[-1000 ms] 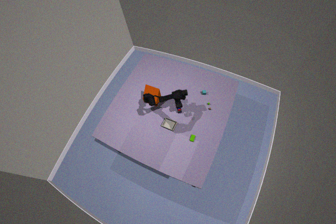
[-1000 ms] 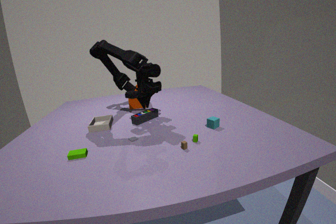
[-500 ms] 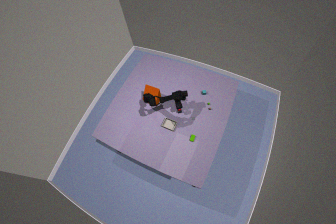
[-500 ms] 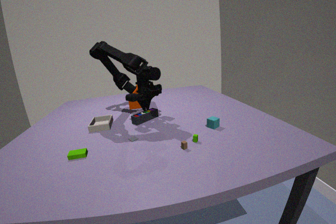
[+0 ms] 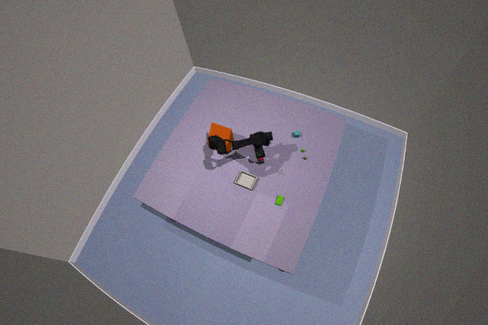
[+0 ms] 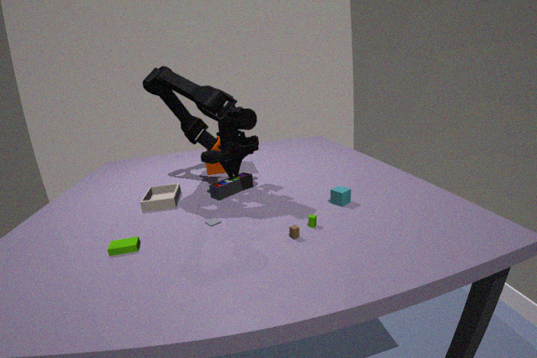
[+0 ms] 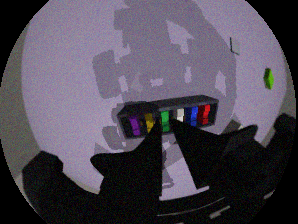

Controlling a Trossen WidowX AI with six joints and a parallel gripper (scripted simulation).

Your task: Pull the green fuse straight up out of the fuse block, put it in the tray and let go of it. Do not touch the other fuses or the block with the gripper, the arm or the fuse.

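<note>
My end effector [image 6: 233, 175] [image 7: 165, 123] points down over the middle of the fuse block [image 6: 231, 188] [image 7: 131, 108], near the centre of the exterior frame. Its fingers stand slightly apart, a narrow gap between the tips, and I see nothing held in it. In the wrist view the green fuse [image 7: 165, 120] sits in the block at the centre of the frame, right by the fingertips; I cannot tell whether they touch it. A yellow fuse [image 7: 149, 121] is on its left in that picture and a white fuse [image 7: 180, 115] on its right, with purple at the far left and blue and red farther right.

The tray [image 5: 235, 181] [image 6: 159, 204] rests on the surface [image 5: 198, 183] [image 6: 252, 295], left of the block in the exterior frame, and nothing lies in it. I can read no brand, label or writing anywhere.
</note>
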